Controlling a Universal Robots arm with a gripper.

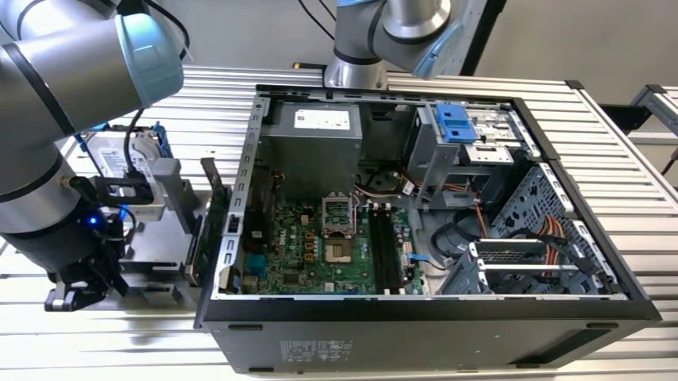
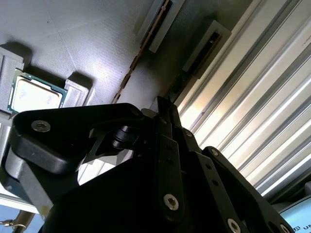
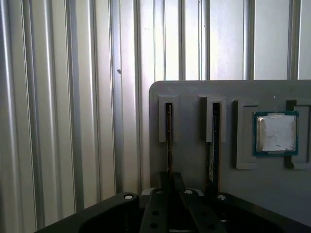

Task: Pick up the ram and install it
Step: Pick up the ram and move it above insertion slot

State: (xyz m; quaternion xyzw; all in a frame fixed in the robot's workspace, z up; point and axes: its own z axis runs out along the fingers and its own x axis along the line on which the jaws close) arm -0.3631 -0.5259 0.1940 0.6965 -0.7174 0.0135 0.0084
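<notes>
**Gripper at the ram in its holder, left of the open case**

On the exterior view's left, the arm hangs low over the slatted bench (image 1: 614, 111) with its gripper (image 1: 75, 294) at the grey holder (image 3: 194, 94). The ram (image 3: 168, 141) stands on edge in one of the holder's narrow slots, which leaves its long upper edge free for a grasp from above. In the first wrist view the gripper lines up along that stick and seems to straddle it. It is set to close, but whether it is clamped on the board I cannot tell. A second stick (image 3: 212, 145) stands in the next slot, and a processor (image 3: 275, 133) lies in a recess beyond. To the right, the computer case (image 1: 424, 313) lies open on its side, so the motherboard (image 1: 307, 246) and its black memory slots (image 1: 383, 246) face upward, reachable from above.
</notes>
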